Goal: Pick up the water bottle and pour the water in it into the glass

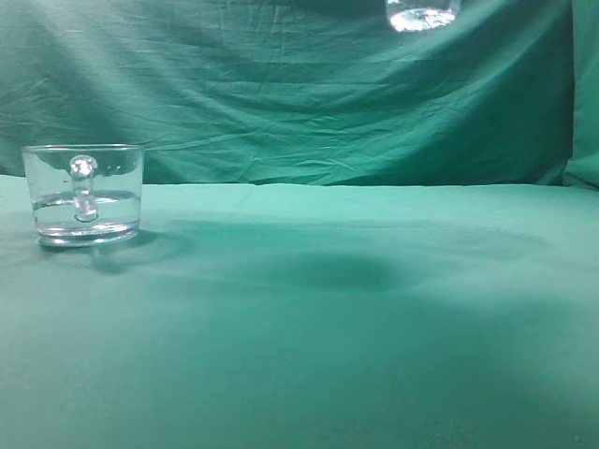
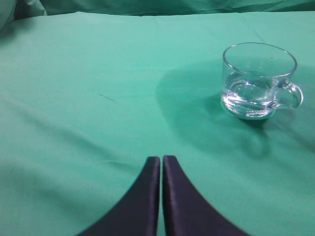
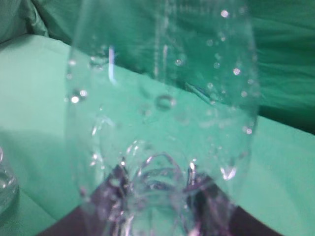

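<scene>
One glass [image 1: 82, 195] sits on the green worktop [image 1: 328, 355] at the left of the exterior view, with some water [image 1: 86, 210] inside. Only the bottom of the water bottle [image 1: 422, 15] shows, high up at the top edge.

From the left wrist, the left end effector [image 2: 161, 164] has its two dark fingers pressed together, holding nothing (the glass stands apart, up and to the right).

From the right wrist, the right end effector [image 3: 157, 196] pinches the wet, clear bottle.
</scene>
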`<action>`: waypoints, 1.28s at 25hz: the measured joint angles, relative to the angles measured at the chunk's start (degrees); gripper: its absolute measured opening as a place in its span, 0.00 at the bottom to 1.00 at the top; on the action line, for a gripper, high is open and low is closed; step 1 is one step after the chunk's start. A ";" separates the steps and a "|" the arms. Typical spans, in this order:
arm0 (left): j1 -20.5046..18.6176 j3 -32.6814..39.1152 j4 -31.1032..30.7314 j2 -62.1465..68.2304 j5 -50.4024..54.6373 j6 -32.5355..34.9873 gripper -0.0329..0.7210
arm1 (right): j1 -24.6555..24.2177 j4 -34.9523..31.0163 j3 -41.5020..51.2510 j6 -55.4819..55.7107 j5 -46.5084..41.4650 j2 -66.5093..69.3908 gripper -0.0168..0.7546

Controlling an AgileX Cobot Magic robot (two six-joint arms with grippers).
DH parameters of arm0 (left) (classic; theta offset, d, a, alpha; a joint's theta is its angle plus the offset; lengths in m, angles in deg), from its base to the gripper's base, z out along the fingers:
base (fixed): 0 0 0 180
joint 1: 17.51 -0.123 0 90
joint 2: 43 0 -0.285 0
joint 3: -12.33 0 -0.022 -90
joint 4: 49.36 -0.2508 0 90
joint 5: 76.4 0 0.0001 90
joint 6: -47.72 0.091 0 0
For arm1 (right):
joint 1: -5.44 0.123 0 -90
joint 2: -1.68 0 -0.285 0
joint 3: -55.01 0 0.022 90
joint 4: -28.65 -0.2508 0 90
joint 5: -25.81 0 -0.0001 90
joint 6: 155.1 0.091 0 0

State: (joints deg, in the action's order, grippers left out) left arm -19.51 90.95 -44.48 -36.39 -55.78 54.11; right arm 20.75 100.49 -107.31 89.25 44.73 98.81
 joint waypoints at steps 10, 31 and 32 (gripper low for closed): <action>0.00 0.00 0.00 0.00 0.00 0.00 0.04 | -11.57 -20.53 18.55 -35.51 23.10 0.00 0.41; 0.00 0.00 0.00 0.00 0.00 0.00 0.04 | -12.17 -30.11 23.91 -55.76 45.36 26.33 0.41; 0.00 0.00 0.00 0.00 0.00 0.00 0.04 | -12.17 -30.15 23.72 -55.87 45.36 26.38 0.41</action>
State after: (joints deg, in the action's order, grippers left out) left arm -19.51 90.95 -44.48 -36.39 -55.78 54.11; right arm 8.59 70.35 -83.59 33.39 90.09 125.18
